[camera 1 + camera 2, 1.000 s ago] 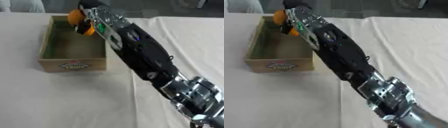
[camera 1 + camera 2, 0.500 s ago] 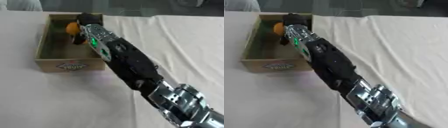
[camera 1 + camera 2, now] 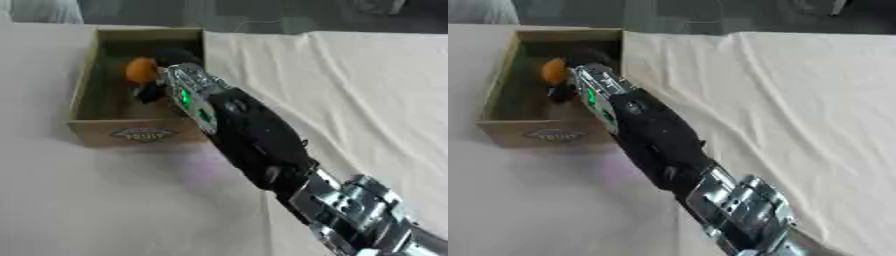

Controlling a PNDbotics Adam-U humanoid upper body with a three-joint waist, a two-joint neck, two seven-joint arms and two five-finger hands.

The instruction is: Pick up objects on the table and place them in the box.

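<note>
Right hand [image 3: 162, 75] down inside the box [image 3: 83, 90], fingers opened, letting go of an orange ball [image 3: 140, 70]. Ball inside the walls, toward the far half, nearer the left wall than the right; contact with the box floor not discernible. Dark fingertip [image 3: 149, 92] below the ball, hanging over the box floor. Forearm [image 3: 249, 135] crossing the box's right wall and near-right corner, lying diagonally from lower right up into the box. Green light on the wrist [image 3: 184, 96], just above the right wall rim. Box interior open on the left and near side of the ball. Box front wall with an oval label [image 3: 144, 134], facing the camera. Table [image 3: 105, 200] covered in pale cloth [image 3: 350, 90], wrinkled to the right of the box. Wide bare stretch of cloth right of the arm and in front of the box. Left hand out of view.
</note>
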